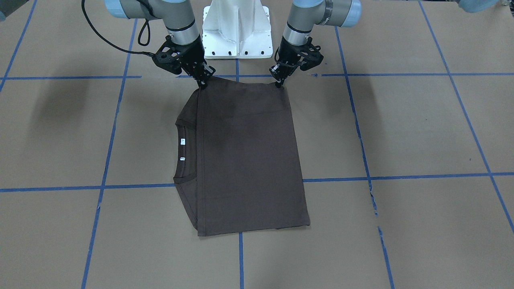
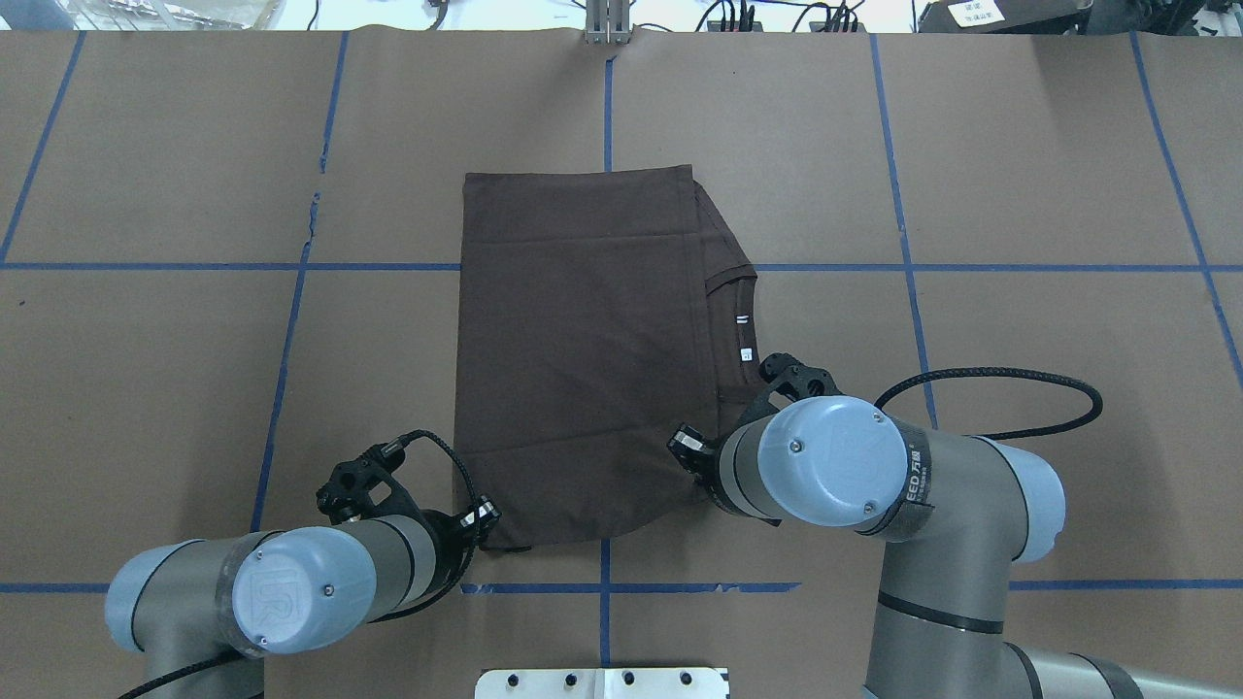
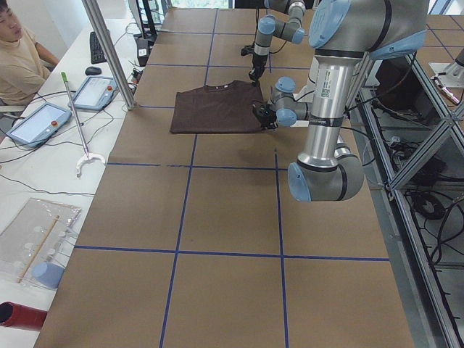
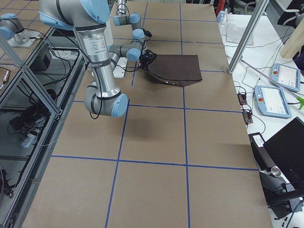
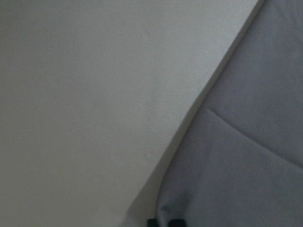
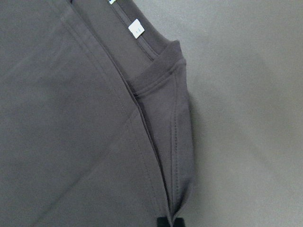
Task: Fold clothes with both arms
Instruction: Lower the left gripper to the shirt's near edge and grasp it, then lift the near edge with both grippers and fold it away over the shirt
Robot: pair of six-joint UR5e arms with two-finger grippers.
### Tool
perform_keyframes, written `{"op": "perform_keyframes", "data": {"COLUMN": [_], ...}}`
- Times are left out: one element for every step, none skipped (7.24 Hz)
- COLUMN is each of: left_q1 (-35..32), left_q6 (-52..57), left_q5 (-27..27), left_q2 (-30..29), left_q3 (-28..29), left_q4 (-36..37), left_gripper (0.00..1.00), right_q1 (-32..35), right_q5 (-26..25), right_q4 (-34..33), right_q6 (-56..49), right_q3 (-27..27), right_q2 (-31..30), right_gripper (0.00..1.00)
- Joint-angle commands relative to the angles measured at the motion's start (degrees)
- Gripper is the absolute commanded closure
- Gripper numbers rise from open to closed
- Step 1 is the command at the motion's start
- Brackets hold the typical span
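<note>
With its black fingertips nearly together, the left gripper (image 1: 278, 83) is closing to a tight pinch on one near corner of the dark brown short-sleeved cotton T-shirt (image 1: 249, 160); the right gripper (image 1: 202, 83) is clamped on the other near corner, where its wrist view shows several layers stacked at the fold beside a stitched seam; between the two grippers the near edge runs almost straight, and the rest lies flat on the brown paper-covered table (image 1: 401, 128) with its blue tape lines (image 1: 401, 74), just in front of the white pedestal base (image 1: 237, 28); the garment is already folded over itself into a rough rectangle, with the round ribbed collar (image 1: 184, 176) and small white neck labels (image 1: 182, 141) peeping out on the robot's right side.

By my judgement the cloth is light, limp and in no way fragile; it will sag between the grips and drag on the paper rather than slide freely; thin cotton can slip from a shallow pinch, so the hold belongs on the corners, deep enough to catch every layer, with both grippers travelling level and together toward the far edge.
</note>
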Motion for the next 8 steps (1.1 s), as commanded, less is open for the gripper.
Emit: {"op": "perform_keyframes", "data": {"left_q1": [-0.13, -0.22, 0.04, 0.04, -0.4, -0.92, -6.5, -11.34], "left_q6": [0.35, 0.27, 0.0, 0.0, 0.26, 0.79, 5.49, 10.06], "left_q5": [-2.78, -3.42, -3.51, -4.9, -6.22, -9.2, -10.01, -10.1], "left_q2": [-1.38, -1.11, -1.46, -1.63, -1.29, -1.2, -1.89, -2.25], "left_q3": [-4.03, -7.46, -8.01, -9.32, -12.82, -17.46, -18.29, -16.04], "left_q4": [4.01, 4.72, 4.72, 4.72, 4.81, 7.07, 9.71, 9.56], "left_gripper": [1.0, 1.0, 1.0, 1.0, 1.0, 1.0, 1.0, 1.0], "right_q1": [-0.35, -1.22, -3.32, -4.91, -5.53, -4.76, -1.18, 6.25], "right_q5": [-0.1, -0.1, -0.36, -0.36, -0.1, -0.01, 0.16, 3.56], "right_q4": [-0.07, -0.07, -0.07, -0.07, -0.16, -1.55, -2.96, -3.06], "right_q6": [0.04, 0.04, 0.04, 0.04, 0.13, 0.04, -0.48, -2.22], "right_q3": [1.64, 2.17, 5.22, 9.51, 13.73, 16.91, 15.2, 9.61], "right_q2": [-0.5, -0.85, -3.73, -7.41, -9.97, -9.56, -7.55, -2.14], "right_gripper": [1.0, 1.0, 1.0, 1.0, 1.0, 1.0, 1.0, 1.0]}}
